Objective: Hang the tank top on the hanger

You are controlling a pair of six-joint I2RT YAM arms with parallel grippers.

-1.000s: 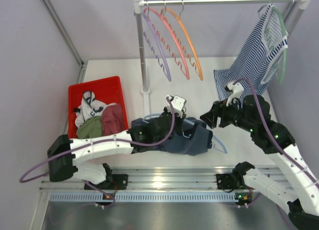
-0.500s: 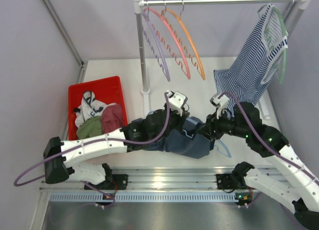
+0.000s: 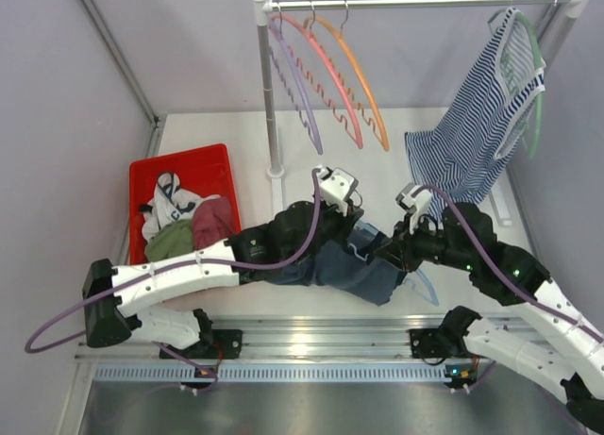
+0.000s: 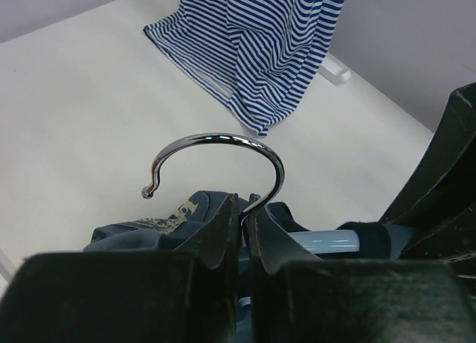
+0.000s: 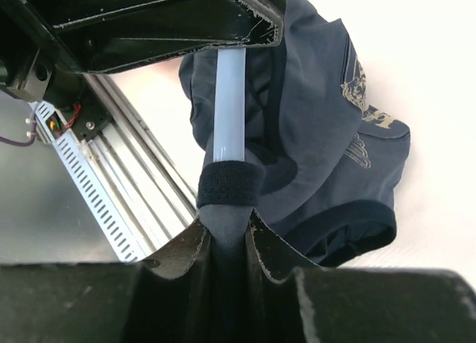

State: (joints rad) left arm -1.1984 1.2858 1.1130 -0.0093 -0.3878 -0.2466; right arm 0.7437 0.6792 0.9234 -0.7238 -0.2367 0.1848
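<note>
The slate-blue tank top [image 3: 357, 271] lies bunched on the table between the two arms, partly threaded onto the light-blue hanger [image 3: 425, 286]. My left gripper [image 4: 244, 205] is shut on the base of the hanger's metal hook [image 4: 223, 140], which curls up above the jaws. In the right wrist view the hanger arm [image 5: 229, 97] runs through a dark-trimmed strap of the tank top [image 5: 320, 120]. My right gripper [image 5: 229, 222] is shut on that strap's fabric just below the trim band. Most of the hanger is hidden under cloth and arms.
A red bin [image 3: 182, 163] of clothes sits at the left. The rack pole [image 3: 269, 95] stands behind, carrying purple [image 3: 300, 100], pink and orange hangers. A striped top [image 3: 477, 114] hangs on a green hanger at the right. A metal rail [image 3: 302, 345] runs along the near edge.
My right gripper shifted a little at the tank top and shut on its strap. The left arm shifted slightly right with the hanger.
</note>
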